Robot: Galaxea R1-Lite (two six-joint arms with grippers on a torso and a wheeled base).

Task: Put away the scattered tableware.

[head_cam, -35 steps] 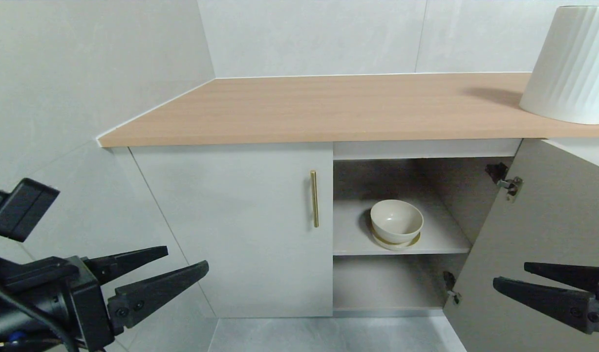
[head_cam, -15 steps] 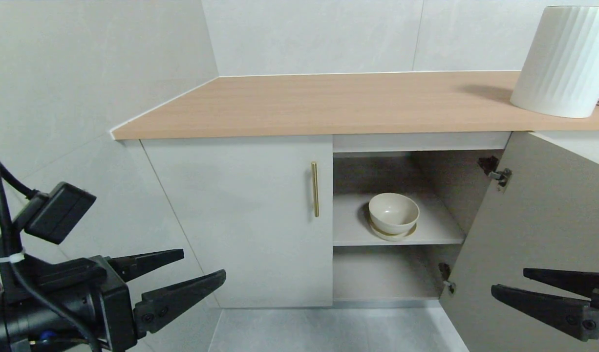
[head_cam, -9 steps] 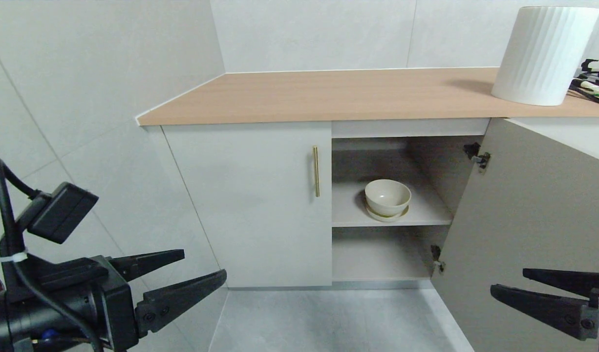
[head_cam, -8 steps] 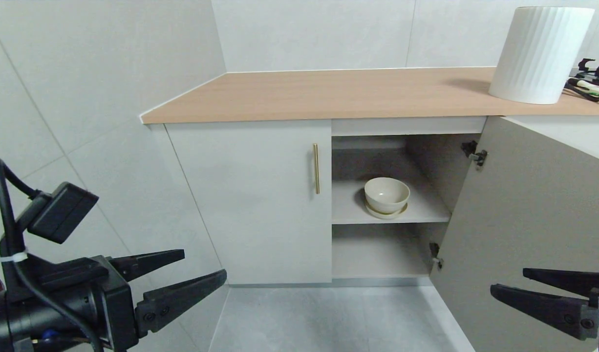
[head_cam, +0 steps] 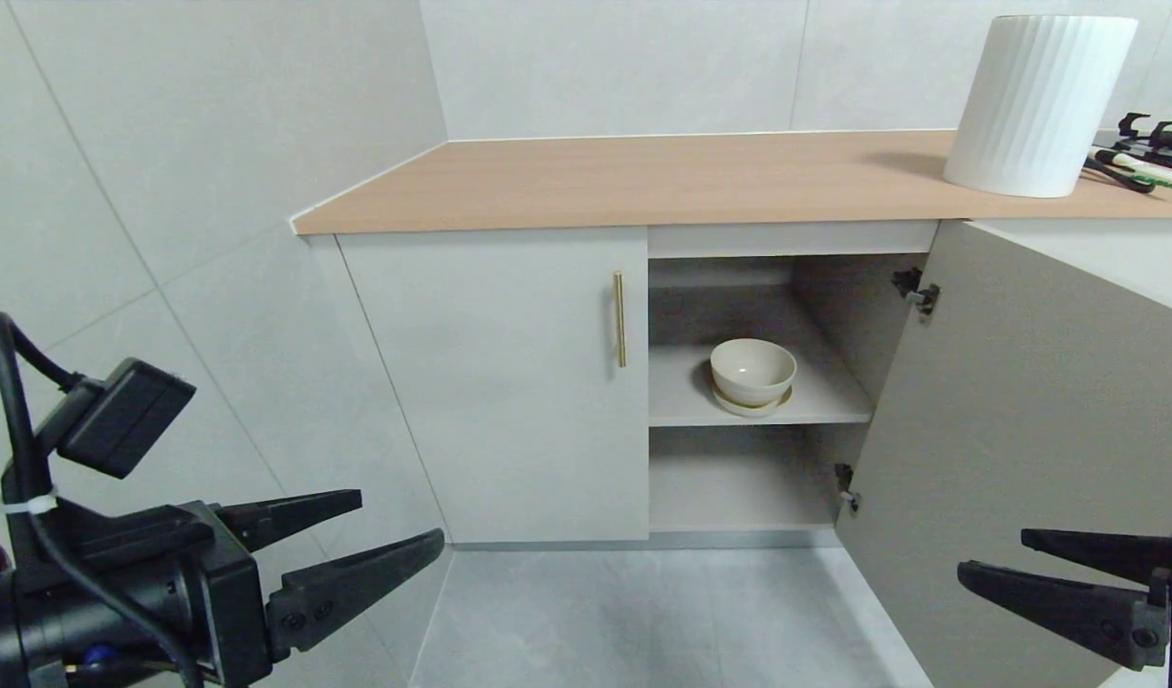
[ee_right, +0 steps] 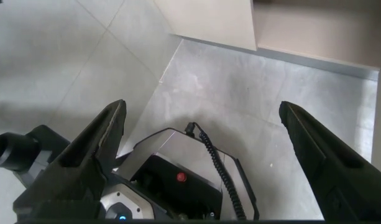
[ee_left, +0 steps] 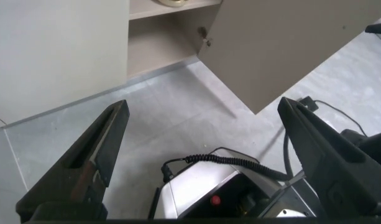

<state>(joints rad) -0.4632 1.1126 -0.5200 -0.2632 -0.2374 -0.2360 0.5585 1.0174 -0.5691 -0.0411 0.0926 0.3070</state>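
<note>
The cream bowl (head_cam: 752, 368) sits on a small plate (head_cam: 739, 405) on the upper shelf (head_cam: 682, 399) inside the cabinet (head_cam: 787, 239). The cabinet's right door (head_cam: 1026, 401) is swung wide open, and its left door (head_cam: 510, 382), the one with the brass handle (head_cam: 619, 318), is shut. Both hands hang low in front of the cabinet, well clear of it and empty: the left hand (head_cam: 401, 516) has its fingers spread wide, and the right hand (head_cam: 991, 554) is parted too. On the wooden surface (head_cam: 662, 177) topping the cabinet, a white ribbed container (head_cam: 1035, 105) stands toward the right end.
</note>
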